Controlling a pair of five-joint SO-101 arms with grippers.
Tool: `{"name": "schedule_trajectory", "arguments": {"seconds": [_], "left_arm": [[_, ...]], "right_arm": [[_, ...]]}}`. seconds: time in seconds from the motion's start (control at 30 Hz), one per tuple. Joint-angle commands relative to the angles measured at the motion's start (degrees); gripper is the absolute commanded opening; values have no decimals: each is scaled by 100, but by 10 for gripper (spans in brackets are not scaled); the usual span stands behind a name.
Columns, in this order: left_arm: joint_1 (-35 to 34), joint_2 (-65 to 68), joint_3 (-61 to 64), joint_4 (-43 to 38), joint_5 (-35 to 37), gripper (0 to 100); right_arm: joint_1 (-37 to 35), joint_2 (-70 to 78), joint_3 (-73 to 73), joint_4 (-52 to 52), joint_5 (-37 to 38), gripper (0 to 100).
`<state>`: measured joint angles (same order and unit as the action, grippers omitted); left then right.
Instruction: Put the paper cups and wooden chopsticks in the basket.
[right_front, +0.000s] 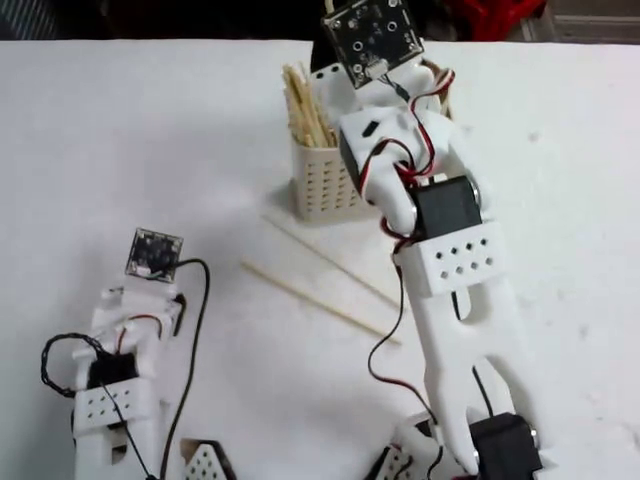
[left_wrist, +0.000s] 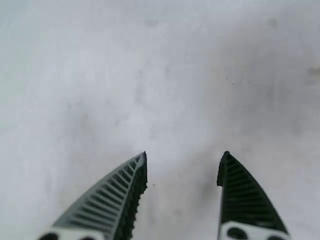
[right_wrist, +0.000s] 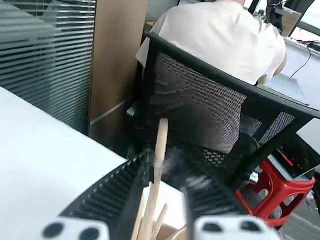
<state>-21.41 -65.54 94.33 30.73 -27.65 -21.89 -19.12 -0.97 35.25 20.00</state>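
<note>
Chopstick (right_wrist: 161, 140) pinched in right gripper (right_wrist: 162, 172), long axis along fingers (right_wrist: 115, 192), over basket (right_front: 325, 190), two loose chopsticks (right_front: 320, 303) lay 10-to-4 o'clock on table (right_front: 150, 130), left gripper (left_wrist: 185, 157) jaws spread.

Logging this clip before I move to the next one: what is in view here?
table: 1, white, under everything.
basket: 1, white, far middle of table.
bundled chopsticks: several, wood, upright in basket.
loose chopsticks: 2, wood, flat on table before basket.
raised chopstick: 1, wood, at right gripper.
chair: 1, black mesh, beyond table.
left gripper: 1, black, open above bare table.
right gripper: 1, black, over basket.
</note>
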Motion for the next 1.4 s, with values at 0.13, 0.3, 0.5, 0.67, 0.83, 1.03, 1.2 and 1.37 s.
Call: {"name": "schedule_trajectory", "arguments": {"seconds": [0.13, 0.3, 0.5, 0.67, 0.83, 1.03, 1.2, 1.37], "left_arm": [[-40, -66, -26, -123, 26, 234], [-40, -66, -26, -123, 26, 234], [-40, -66, -26, -123, 26, 234], [-40, -66, -26, -123, 26, 234], [-40, -66, -26, -123, 26, 234], [-40, -66, -26, -123, 26, 234], [-40, -66, -26, -123, 26, 234], [-40, -66, -26, -123, 26, 234]], "right_arm": [[57, -57, 360, 31, -62, 108], [31, -382, 484, 1138, -62, 39], [-171, -1086, 510, 3758, 255, 17], [-971, -1288, 1310, 4593, 914, 18], [-1780, -1358, 2866, 3960, 923, 80], [-2158, -523, 4132, 2308, 1090, 151], [-2070, 769, 4158, 1367, 1081, 142], [-1956, 1613, 4149, 690, 1108, 142]]}}
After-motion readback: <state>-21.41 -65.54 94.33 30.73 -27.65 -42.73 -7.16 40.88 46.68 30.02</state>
